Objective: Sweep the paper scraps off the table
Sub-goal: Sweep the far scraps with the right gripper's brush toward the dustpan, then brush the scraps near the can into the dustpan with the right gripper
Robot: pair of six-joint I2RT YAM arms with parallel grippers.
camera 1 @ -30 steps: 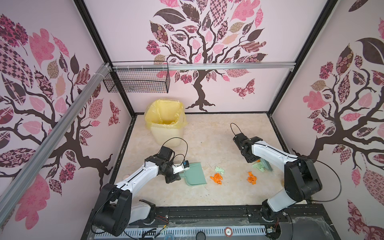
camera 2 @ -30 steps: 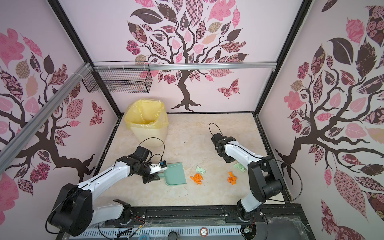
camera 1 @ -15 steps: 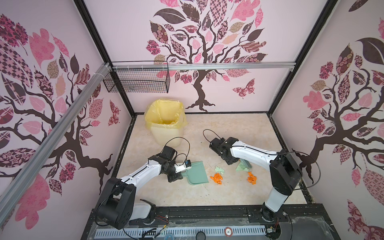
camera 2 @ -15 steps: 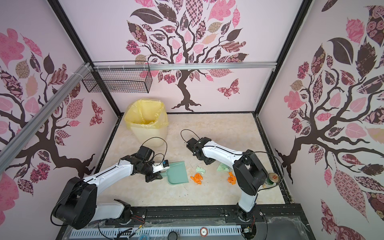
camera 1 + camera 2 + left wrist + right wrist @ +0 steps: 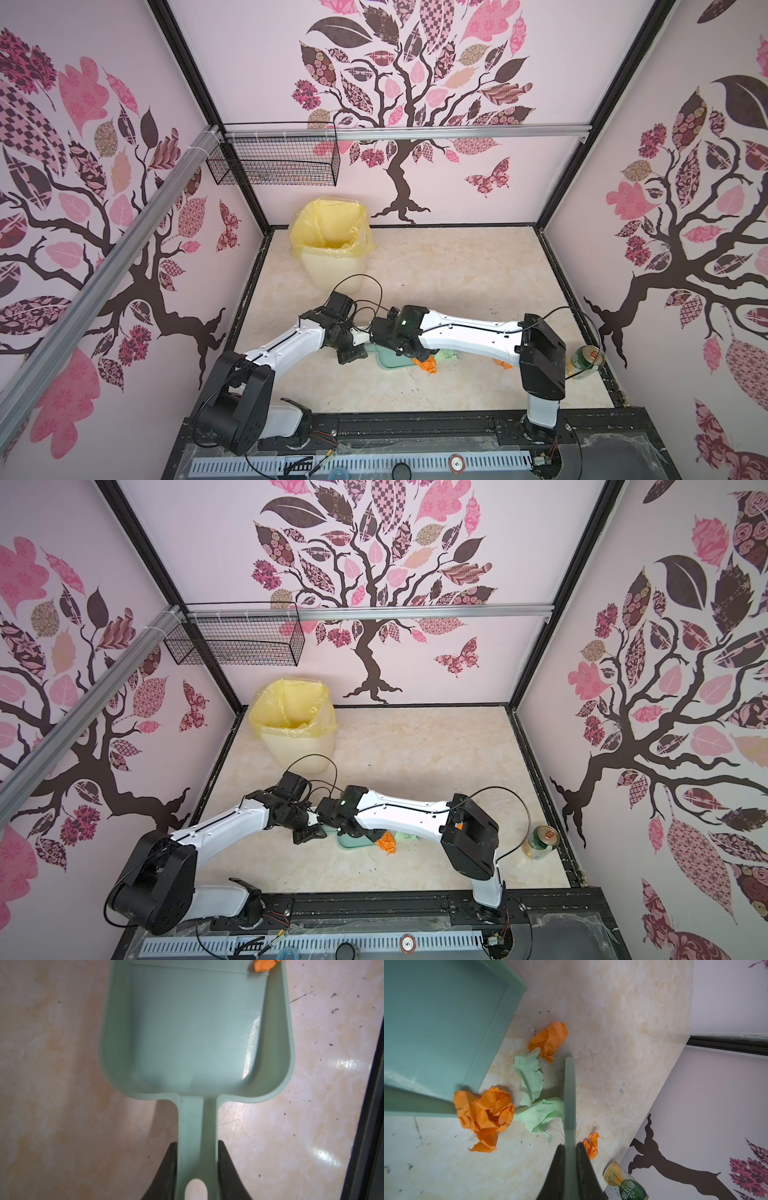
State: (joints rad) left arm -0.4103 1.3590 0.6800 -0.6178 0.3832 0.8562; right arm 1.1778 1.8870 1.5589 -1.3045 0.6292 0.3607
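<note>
Top views both show us a bin [image 5: 328, 245] with a yellow bag at the back left corner of the table [image 5: 457, 270], well apart from everything else. Near the front edge, about the middle, the two arms meet over a green dustpan [image 5: 390, 361].

In the left wrist view we see the left gripper [image 5: 197, 1145] clamped on the dustpan's handle, one finger on each side. The dustpan lies flat on the table, and one orange bit [image 5: 264, 965] touches a corner of its open lip.

In the right wrist view the right gripper [image 5: 570, 1147] has its jaws pressed tight on a thin brush [image 5: 569, 1088]. The paper scraps [image 5: 529, 1076] lie on the table between the dustpan's lip and the brush. A big orange wad [image 5: 483, 1111] touches the lip's corner, two pale green wads [image 5: 542, 1115] are just beside the brush, and a second orange wad [image 5: 550, 1039] is near the brush tip. One small orange scrap [image 5: 591, 1145] lies on the other side of the brush.

A drink can [image 5: 584, 360] sits at the right edge, near the front right corner.
</note>
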